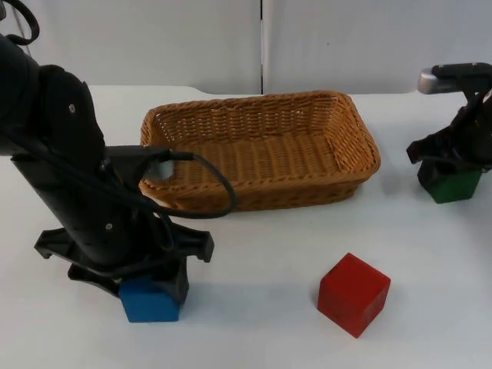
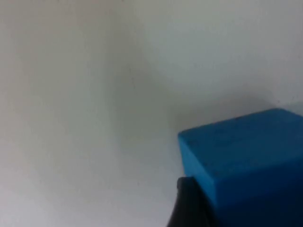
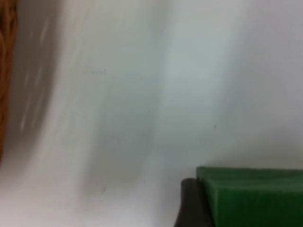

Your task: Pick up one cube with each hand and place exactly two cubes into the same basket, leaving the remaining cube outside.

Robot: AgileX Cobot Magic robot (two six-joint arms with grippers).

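My left tool (image 1: 150, 286) is down on the worktop (image 1: 261, 307) at the near left, and it is closing on the blue cube (image 1: 149, 301); in my left wrist view one black fingertip (image 2: 189, 204) presses against the side of that cube (image 2: 246, 161). My right tool (image 1: 450, 171) is at the far right edge, beside the basket's right end, and it grips the green cube (image 1: 452, 184); my right wrist view has a fingertip (image 3: 193, 204) flat against the green block (image 3: 255, 196).

By size, largest first: one white worktop carries everything. One wicker basket (image 1: 261, 196) sits on it toward the back, in the middle, between my two arms, and I see no cube in it. Then three cubes, one of each colour. The red cube (image 1: 354, 294) is the one with neither tool at it; it stands by itself near the front, right of centre, turned corner-on and well apart from the basket. The blue cube rests on the worktop. Whether the green one touches the worktop I cannot tell
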